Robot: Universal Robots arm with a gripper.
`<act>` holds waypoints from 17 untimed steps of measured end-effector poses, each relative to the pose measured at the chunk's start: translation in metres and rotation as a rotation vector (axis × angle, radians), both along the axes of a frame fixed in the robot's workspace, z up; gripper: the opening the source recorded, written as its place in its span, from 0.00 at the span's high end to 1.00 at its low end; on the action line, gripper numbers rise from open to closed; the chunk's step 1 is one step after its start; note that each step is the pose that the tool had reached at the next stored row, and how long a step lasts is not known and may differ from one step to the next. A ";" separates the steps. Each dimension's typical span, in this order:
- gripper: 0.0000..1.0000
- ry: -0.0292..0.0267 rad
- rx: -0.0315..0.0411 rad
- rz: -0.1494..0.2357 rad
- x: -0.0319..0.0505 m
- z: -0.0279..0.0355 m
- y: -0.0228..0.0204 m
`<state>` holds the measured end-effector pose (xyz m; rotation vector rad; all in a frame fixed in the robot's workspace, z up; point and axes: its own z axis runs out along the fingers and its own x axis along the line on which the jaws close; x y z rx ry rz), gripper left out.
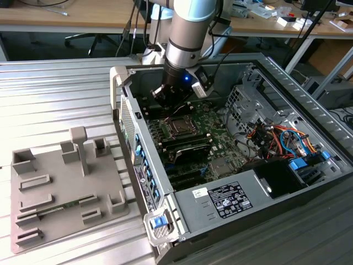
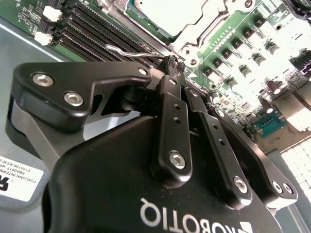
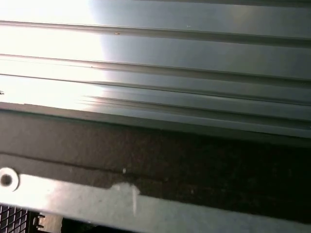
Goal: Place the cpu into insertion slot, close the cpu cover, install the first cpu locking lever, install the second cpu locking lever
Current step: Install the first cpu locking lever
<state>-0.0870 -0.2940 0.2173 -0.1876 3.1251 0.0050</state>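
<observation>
The cpu (image 2: 163, 12) lies with its silvery face up in the insertion slot (image 1: 179, 127) on the green board inside the open computer case. The shiny cpu cover (image 2: 214, 22) lies flat around it. A thin wire locking lever (image 2: 127, 51) runs along the socket's side and ends at my fingertips. My gripper (image 2: 174, 62) is shut, its two black fingers pressed together with the tips against that lever's end. In the exterior view the gripper (image 1: 168, 102) hangs just beyond the far edge of the socket.
Black memory slots (image 2: 92, 26) run beside the lever. A drive cage with coloured cables (image 1: 276, 138) and a power supply (image 1: 231, 199) take up the case's right side in the exterior view. A grey fixture tray (image 1: 60, 187) lies on the ribbed metal table (image 3: 194, 48).
</observation>
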 end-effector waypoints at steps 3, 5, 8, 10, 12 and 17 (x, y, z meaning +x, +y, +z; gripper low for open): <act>0.89 0.0001 0.0000 0.002 0.0000 -0.0013 0.0001; 0.89 0.0000 0.0000 0.005 0.0004 -0.0035 0.0000; 0.89 0.0001 0.0000 0.007 0.0005 -0.0050 0.0000; 0.89 0.0001 -0.0001 0.009 0.0007 -0.0061 0.0000; 0.89 0.0001 0.0000 0.011 0.0008 -0.0070 0.0000; 0.89 0.0001 -0.0001 0.014 0.0010 -0.0095 0.0000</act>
